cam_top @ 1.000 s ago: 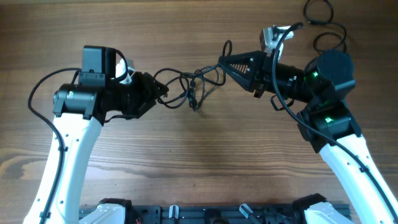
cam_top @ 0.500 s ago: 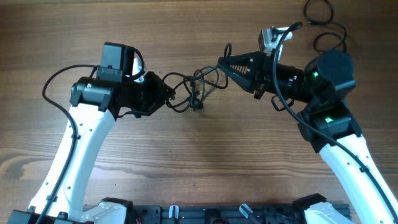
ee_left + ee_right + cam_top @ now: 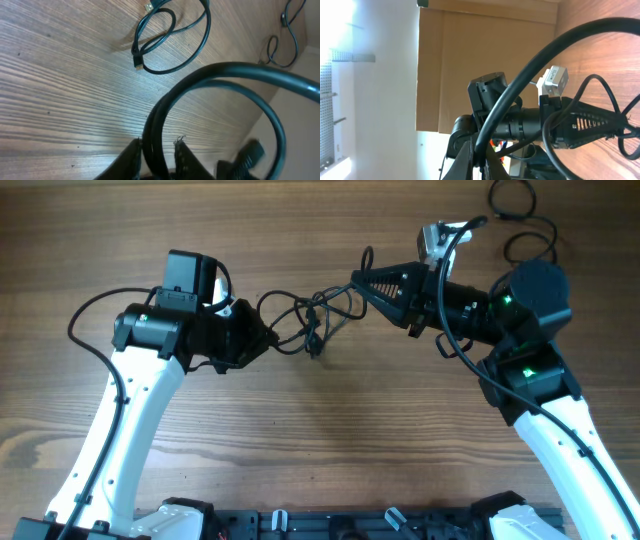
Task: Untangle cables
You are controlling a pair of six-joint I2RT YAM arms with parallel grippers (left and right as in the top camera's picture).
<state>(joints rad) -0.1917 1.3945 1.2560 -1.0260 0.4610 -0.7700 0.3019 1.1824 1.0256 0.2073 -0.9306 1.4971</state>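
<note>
A tangle of thin black cables hangs stretched between my two grippers over the wooden table. My left gripper is closing on the tangle's left end. In the left wrist view its fingertips stand either side of a doubled black cable loop. My right gripper is shut on the tangle's right end. In the right wrist view its tips clamp a black cable that arcs away toward the left arm. The tangle's plug ends dangle near the middle.
A separate black cable lies looped at the table's far right corner. The left wrist view shows it as a coil with a small plug. The table is brown wood. The arm bases stand at the near edge.
My left arm swung right toward the tangle. The cables between the grippers bunched up a little. The right arm has not moved.
</note>
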